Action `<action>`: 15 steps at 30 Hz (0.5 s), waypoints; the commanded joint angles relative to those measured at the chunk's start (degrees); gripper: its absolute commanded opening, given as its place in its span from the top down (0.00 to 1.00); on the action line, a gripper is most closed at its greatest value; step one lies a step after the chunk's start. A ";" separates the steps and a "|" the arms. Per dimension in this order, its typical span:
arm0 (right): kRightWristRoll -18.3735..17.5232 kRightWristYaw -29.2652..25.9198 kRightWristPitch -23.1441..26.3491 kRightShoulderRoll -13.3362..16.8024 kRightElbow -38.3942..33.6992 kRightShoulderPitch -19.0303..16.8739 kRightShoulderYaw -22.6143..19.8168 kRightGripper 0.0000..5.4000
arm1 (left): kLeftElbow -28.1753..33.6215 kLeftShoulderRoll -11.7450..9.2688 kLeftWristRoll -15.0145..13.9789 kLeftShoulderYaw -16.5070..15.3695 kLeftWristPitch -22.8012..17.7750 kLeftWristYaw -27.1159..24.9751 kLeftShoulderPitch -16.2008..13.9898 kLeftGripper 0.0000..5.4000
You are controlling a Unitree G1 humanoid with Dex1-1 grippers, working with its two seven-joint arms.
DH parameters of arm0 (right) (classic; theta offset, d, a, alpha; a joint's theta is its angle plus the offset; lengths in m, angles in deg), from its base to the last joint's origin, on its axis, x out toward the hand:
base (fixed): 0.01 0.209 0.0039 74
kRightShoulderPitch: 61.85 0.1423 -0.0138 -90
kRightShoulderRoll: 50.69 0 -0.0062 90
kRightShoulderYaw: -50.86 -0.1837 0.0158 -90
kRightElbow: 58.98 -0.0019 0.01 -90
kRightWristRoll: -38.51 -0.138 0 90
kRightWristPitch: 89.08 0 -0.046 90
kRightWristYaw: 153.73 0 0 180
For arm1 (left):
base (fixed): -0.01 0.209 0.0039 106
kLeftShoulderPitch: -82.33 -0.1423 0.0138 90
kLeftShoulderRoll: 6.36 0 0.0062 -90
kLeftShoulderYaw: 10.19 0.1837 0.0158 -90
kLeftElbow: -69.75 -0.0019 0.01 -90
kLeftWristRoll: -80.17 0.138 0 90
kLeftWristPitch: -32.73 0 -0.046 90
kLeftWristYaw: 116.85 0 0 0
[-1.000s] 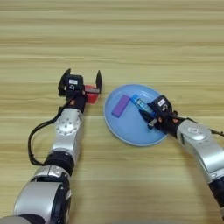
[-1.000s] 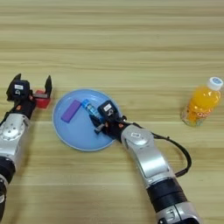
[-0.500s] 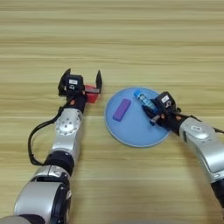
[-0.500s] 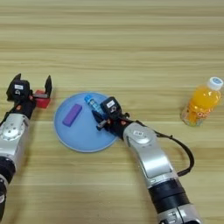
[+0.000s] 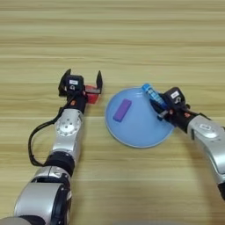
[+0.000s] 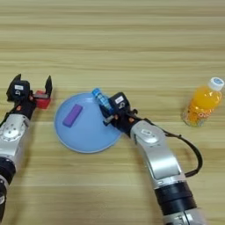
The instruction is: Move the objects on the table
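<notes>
A red cube [image 5: 92, 95] lies on the table [image 5: 132, 39], just left of the plate and close under one finger of my left gripper [image 5: 82, 80], which is open with nothing between its fingers. The flat purple block [image 5: 122, 110] rests on the left half of the round light-blue plate [image 5: 140, 132]. My right gripper [image 5: 160, 107] is at the plate's far right rim, shut on the lower end of the blue-and-white cylinder [image 5: 150, 92]. The cylinder slants up and left over the rim.
An orange juice bottle [image 6: 202, 103] with a white cap stands at the right, well away from the plate [image 6: 88, 138]. Black cables trail from both forearms near the table's front.
My right gripper has carried the blue-and-white cylinder from the plate's middle to its far right rim. The purple block has shifted slightly toward the front with the plate; the red cube and left gripper have stayed put.
</notes>
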 commanded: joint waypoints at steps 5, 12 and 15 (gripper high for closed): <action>-2.06 1.23 1.09 1.99 -3.15 -3.17 -4.23 0.74 | 0.21 0.11 0.75 0.29 -0.62 0.43 -0.46 0.00; -2.01 2.62 -0.11 3.23 -2.73 -6.00 -7.36 0.74 | 0.09 0.07 0.70 0.24 -0.58 0.45 -0.34 0.00; -2.30 3.15 -0.73 3.51 -2.23 -7.19 -8.63 0.74 | 0.10 0.03 0.68 0.22 -0.57 0.40 -0.32 0.00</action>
